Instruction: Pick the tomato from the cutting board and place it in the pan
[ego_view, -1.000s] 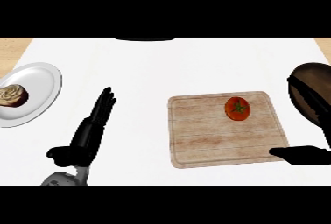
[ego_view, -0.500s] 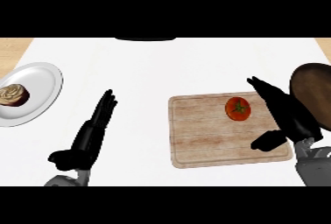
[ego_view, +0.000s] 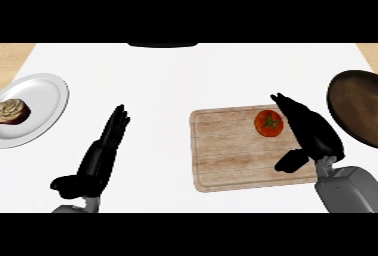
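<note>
On the upper right corner of the wooden cutting board (ego_view: 229, 160) we find the tomato (ego_view: 269, 123), red and round with its green stem scar facing up. It offers us no long axis to line up with, and an approach from any side would meet much the same curve. The relation that matters is this: the tomato lies just to the left of the right hand (ego_view: 316, 137), close beside its straight fingers (ego_view: 295, 112). These run diagonally from the wrist up and to the left along the board's right side, and the thumb (ego_view: 291, 161) is spread off below them. The hand is released and grasps nothing, and we cannot tell whether the fingers touch the tomato's side or stand just clear of it. We judge that the next move calls for fingers and thumb to close in leftward around the fruit. The pan (ego_view: 358, 112), dark and round, sits just beyond the same hand at the view's right edge, so the right hand is plainly the nearer one for both pick and place. The left hand (ego_view: 100, 157) rests open, fingers straight, well apart to the left of the board, near a white plate (ego_view: 46, 97) carrying a small pastry (ego_view: 13, 111). We read no brand, label or writing anywhere.
</note>
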